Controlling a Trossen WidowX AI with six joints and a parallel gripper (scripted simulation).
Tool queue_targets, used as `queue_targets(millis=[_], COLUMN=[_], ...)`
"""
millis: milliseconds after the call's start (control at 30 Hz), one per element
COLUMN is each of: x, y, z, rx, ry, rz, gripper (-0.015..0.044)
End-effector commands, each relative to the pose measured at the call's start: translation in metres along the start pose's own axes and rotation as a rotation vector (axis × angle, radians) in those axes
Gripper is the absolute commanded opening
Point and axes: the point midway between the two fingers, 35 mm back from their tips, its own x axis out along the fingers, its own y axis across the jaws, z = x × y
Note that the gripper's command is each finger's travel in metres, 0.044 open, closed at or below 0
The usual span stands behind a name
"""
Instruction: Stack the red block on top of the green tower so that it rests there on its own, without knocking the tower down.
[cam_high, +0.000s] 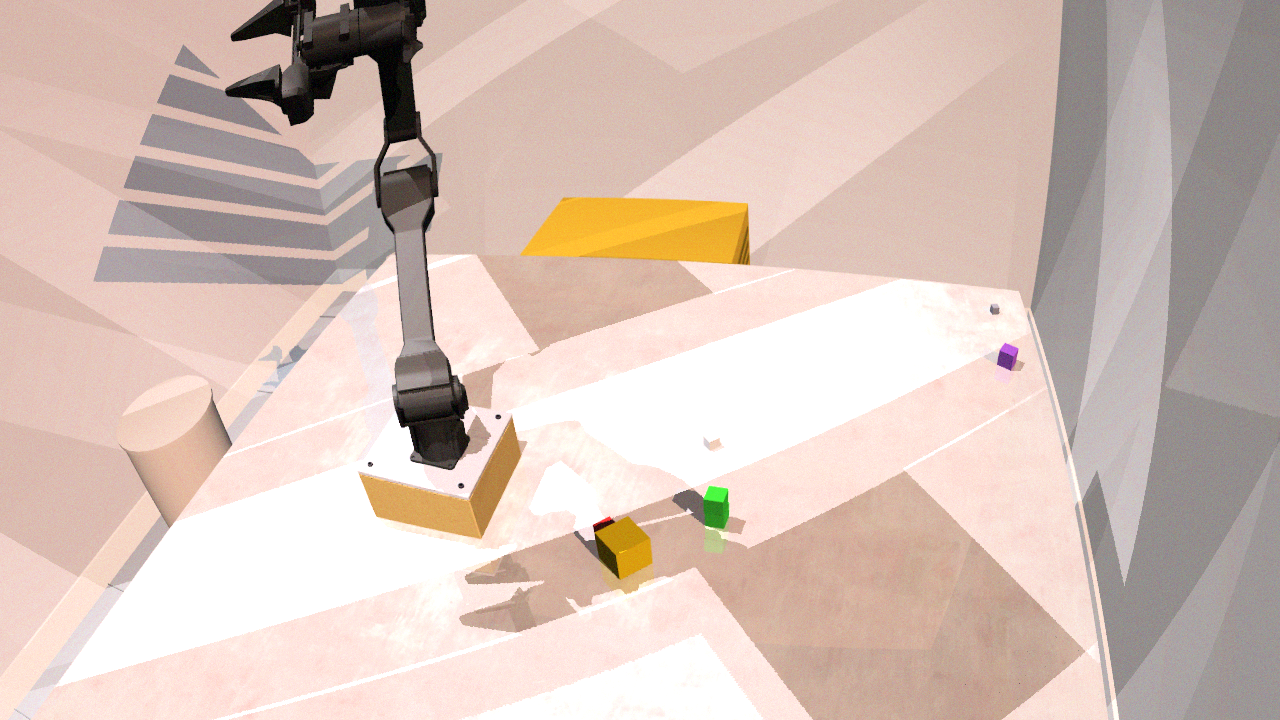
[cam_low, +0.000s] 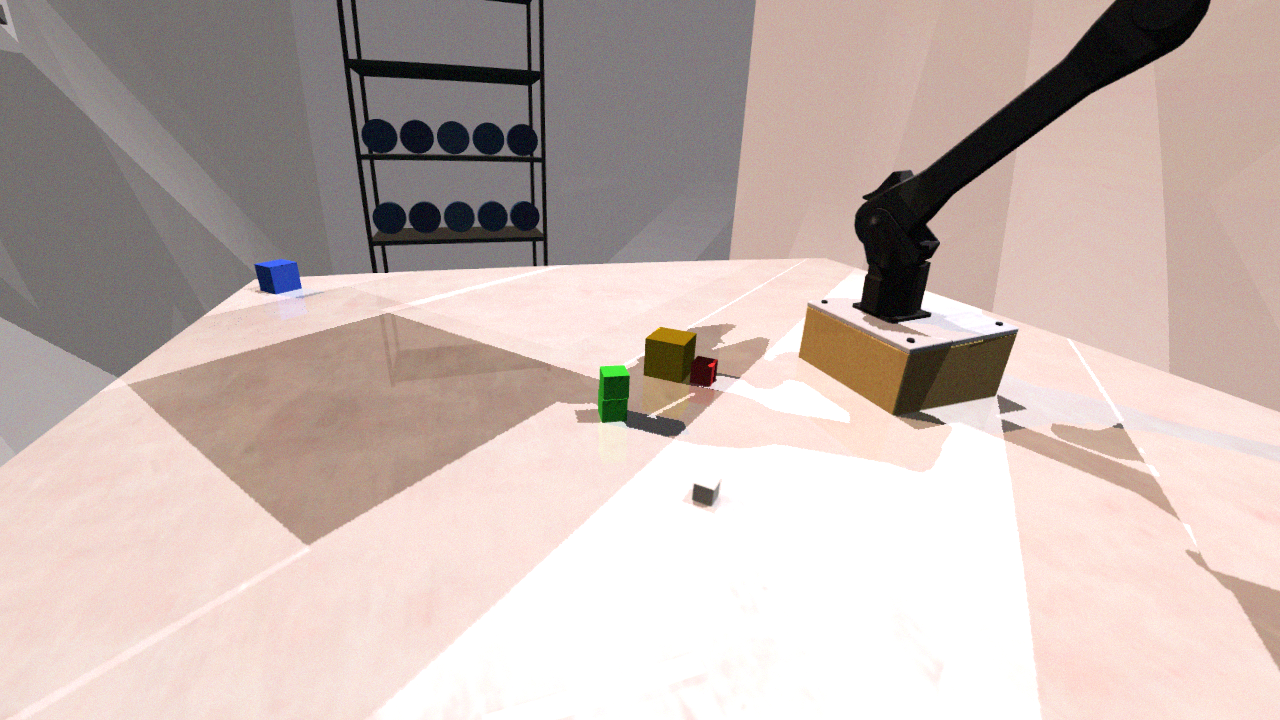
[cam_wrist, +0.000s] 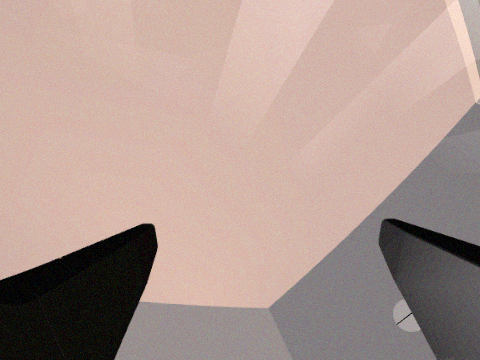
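One yellow cube (cam_high: 623, 546) stands just beside the red block (cam_low: 703, 369), hiding it.

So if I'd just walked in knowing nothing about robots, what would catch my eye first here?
Probably the dark arm rising from its yellow base box, with its gripper open and raised high, far from the blocks. Next, the little green tower, two blocks high, mid-table. The red block sits right beside a larger yellow cube, between tower and base.
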Motion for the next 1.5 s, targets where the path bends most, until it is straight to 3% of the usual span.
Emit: queue_targets(millis=[0,400,600,800,1133,1467], x=[0.000,-0.004,-0.035,-0.091,-0.207,-0.294], y=[-0.001,-0.107,-0.204,-0.303,-0.424,-0.465], z=[0.000,-0.042,-0.065,-0.062,0.012,0.143], rx=[-0.004,-0.431,-0.810,-1.223,-1.848,-2.262], ry=[0.002,0.199,0.458,0.774,1.426,2.175], rz=[-0.002,-0.239,-0.451,-0.623,-0.811,-0.886], gripper=[0.0426,0.0440,0.0440,0.0440,0.0440,0.0440])
